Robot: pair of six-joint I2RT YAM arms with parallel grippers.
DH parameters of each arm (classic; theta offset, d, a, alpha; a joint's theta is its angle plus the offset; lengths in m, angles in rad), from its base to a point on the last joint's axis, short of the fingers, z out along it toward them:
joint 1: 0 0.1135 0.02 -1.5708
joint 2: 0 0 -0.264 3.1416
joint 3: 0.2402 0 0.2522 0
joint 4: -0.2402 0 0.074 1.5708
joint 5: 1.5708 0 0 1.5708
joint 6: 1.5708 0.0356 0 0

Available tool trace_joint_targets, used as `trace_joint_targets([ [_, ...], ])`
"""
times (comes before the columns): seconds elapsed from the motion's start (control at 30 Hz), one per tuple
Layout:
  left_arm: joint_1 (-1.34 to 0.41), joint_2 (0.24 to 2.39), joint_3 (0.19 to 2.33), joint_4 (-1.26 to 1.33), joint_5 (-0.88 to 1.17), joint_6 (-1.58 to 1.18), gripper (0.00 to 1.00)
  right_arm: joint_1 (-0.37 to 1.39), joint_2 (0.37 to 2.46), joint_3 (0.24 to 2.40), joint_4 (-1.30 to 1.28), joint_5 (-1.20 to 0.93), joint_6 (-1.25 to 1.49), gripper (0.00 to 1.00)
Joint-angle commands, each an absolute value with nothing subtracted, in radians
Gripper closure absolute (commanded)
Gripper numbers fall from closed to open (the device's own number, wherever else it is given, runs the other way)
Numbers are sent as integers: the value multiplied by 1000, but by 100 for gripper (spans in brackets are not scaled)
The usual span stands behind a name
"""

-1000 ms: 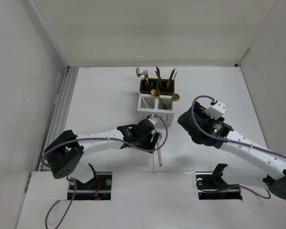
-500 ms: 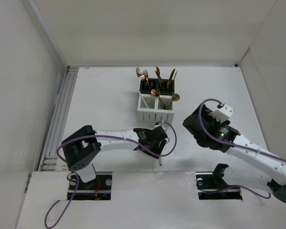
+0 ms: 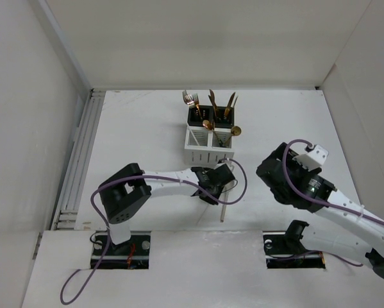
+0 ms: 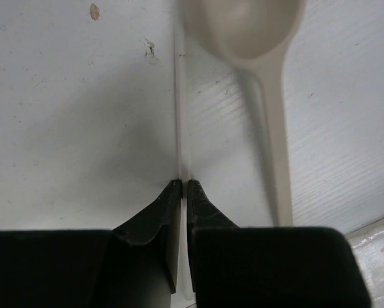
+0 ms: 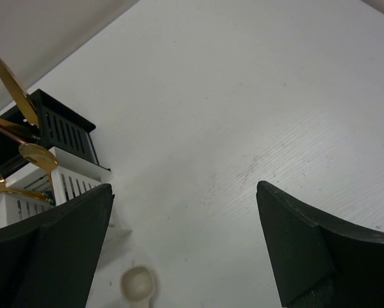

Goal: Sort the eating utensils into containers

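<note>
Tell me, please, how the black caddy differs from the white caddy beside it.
Colour: the black caddy is dark, the white caddy pale. Position: the black caddy stands farther from the arm bases, the white caddy nearer, right against it. Contents: forks rise from the black caddy, gold spoons from the white caddy. Both are small, boxy and upright, holding utensils handle-down.

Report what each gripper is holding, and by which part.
Right gripper: open, nothing. Left gripper: shut beside the handle of the long cream spoon, not on it; the thin pale line between its fingers cannot be identified.
</note>
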State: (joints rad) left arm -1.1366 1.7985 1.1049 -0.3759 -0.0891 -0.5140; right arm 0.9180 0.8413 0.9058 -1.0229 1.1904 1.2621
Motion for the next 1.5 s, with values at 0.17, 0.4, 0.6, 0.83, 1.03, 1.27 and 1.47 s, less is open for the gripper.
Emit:
trace_joint_targets([
  [0.17, -1140, 1832, 971, -423, -8, -522, 100, 927, 831, 916, -1068, 1270, 1276, 2],
  [0.4, -1140, 1678, 980, -423, -18, -486, 100, 927, 864, 939, -1068, 1259, 1276, 2],
  [0.6, -1118, 1628, 960, -514, -14, -453, 100, 927, 919, 1018, -1068, 1250, 1246, 2],
  [0.83, -1103, 1530, 919, -488, -5, -472, 100, 927, 919, 1043, -1068, 1220, 1223, 4],
  [1.03, -1103, 1427, 919, -463, -27, -460, 100, 927, 922, 1075, -1045, 1167, 1200, 5],
  [1.27, -1103, 1371, 928, -419, -48, -408, 100, 927, 968, 1132, -1035, 1167, 1164, 5],
  [1.47, -1103, 1341, 1082, -405, -70, -332, 100, 927, 936, 1196, -985, 1167, 1103, 6],
])
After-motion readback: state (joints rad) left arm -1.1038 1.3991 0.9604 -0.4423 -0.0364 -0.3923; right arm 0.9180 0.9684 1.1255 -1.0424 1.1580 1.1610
